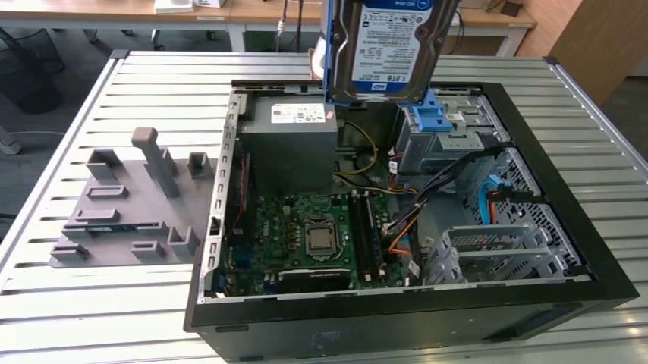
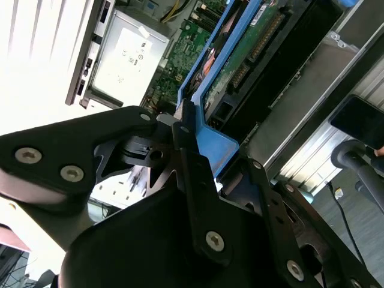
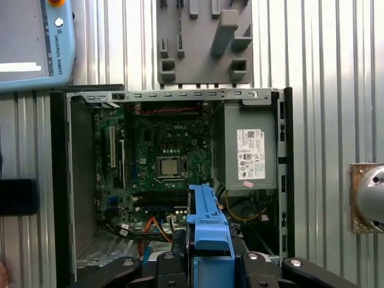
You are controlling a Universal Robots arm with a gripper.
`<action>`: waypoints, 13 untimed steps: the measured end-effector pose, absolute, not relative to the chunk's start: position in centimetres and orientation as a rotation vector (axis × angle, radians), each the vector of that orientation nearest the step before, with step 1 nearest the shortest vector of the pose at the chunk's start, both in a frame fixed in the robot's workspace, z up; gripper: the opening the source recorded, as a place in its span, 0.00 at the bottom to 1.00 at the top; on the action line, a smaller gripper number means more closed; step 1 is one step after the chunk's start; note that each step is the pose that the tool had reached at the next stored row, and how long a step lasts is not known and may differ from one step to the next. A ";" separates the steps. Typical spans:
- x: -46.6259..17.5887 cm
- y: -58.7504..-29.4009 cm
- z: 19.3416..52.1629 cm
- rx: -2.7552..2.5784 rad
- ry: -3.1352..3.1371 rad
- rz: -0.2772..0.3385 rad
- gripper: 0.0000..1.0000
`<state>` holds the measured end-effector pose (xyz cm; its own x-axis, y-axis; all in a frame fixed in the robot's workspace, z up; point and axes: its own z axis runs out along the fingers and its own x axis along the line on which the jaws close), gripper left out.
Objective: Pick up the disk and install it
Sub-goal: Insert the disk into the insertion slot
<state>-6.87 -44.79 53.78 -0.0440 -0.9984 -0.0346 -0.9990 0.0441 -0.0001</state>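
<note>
A slatted metal table [image 1: 102,326] carries an open black computer case [image 1: 405,326] lying on its side. Beside it, toward the exterior view's left, sits a grey moulded fixture [image 1: 132,205].

Inside the case, a grey power-supply box [image 1: 294,144] fills the far corner. The green motherboard [image 1: 314,227] lies nearer the camera. A metal drive cage with a blue latch [image 1: 435,125] stands at the far end, toward the exterior view's right.

The disk [image 1: 390,45] hangs above the far end of the case, over the gap between power supply and cage. It stands upright on edge, clear of the table, with its label facing the exterior camera.

The gripper [image 3: 209,261] is clenched on the disk's blue frame, at one end only.

Loose orange and black cables [image 1: 405,220] cross the case floor near the cage.

Several things could go wrong here:
- With the hold at one end, the disk may swing or slip in the jaws.
- A tilted disk may jam on the cage rails or strike the blue latch.
- A descent off line could knock the power supply or pinch a cable under the frame.
</note>
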 end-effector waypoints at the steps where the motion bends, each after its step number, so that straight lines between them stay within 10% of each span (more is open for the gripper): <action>1: -6.9 -44.8 53.8 -2.154 2.252 0.037 0.36; 13: -6.9 -45.3 53.6 -2.154 2.252 0.037 0.36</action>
